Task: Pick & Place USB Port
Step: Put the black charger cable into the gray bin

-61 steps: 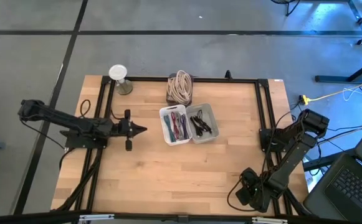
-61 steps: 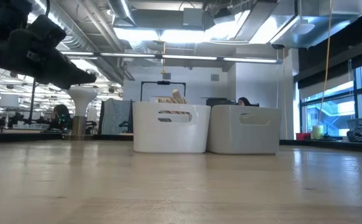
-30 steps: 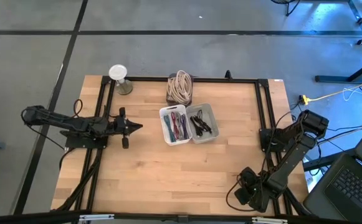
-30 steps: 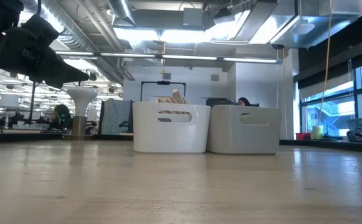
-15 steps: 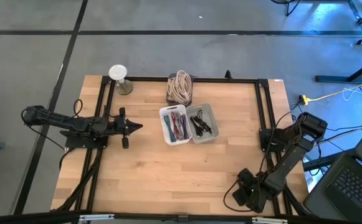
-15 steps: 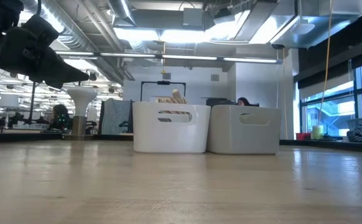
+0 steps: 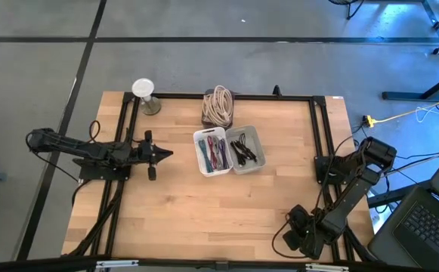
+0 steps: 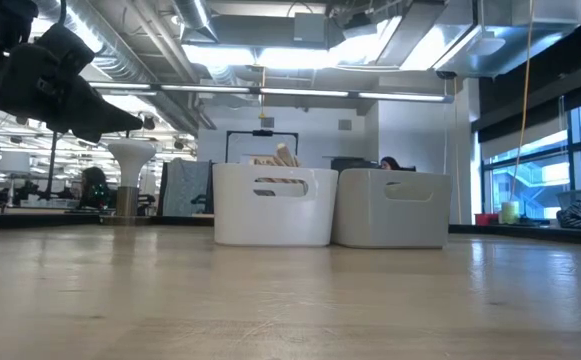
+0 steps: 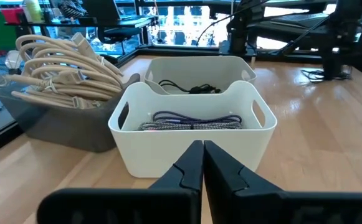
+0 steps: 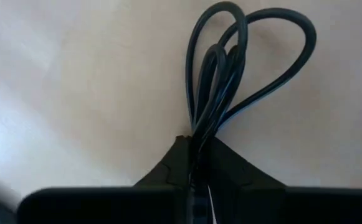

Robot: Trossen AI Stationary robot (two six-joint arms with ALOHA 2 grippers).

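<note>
Black looped cable (image 10: pixel 230 68) is pinched between the fingers of the right gripper (image 10: pixel 196 158), which are closed tight on it; the loops fan out past the fingertips. From above, that gripper (image 7: pixel 298 236) sits low at the bench's near right corner, by the right edge, with the arm folded back along the frame there.

White bin (image 7: pixel 212 151) near the bench centre holds coloured and striped cables; the grey bin (image 7: pixel 245 148) touching its right side holds dark cables. In the low view the two bins (image 8: pixel 273 204) (image 8: pixel 390 207) stand side by side, walls in contact. Whether any of these cables carries the USB plug cannot be told.

Behind the white bin, at the far edge, a dark tray (image 9: pixel 56 121) holds a coil of beige cable (image 7: pixel 218 104). A white stand (image 7: pixel 144 94) sits at the far left corner.

Left gripper (image 7: pixel 165 155) hangs above the bench's left part, between the left edge and the white bin, pointed at the bin and well apart from it. Its fingers (image 9: pixel 187 171) are pressed together with nothing between them; the low view shows it raised clear of the wood bench (image 7: pixel 227 200).

A laptop (image 7: pixel 427 223) shows beyond the right edge, off the bench.
</note>
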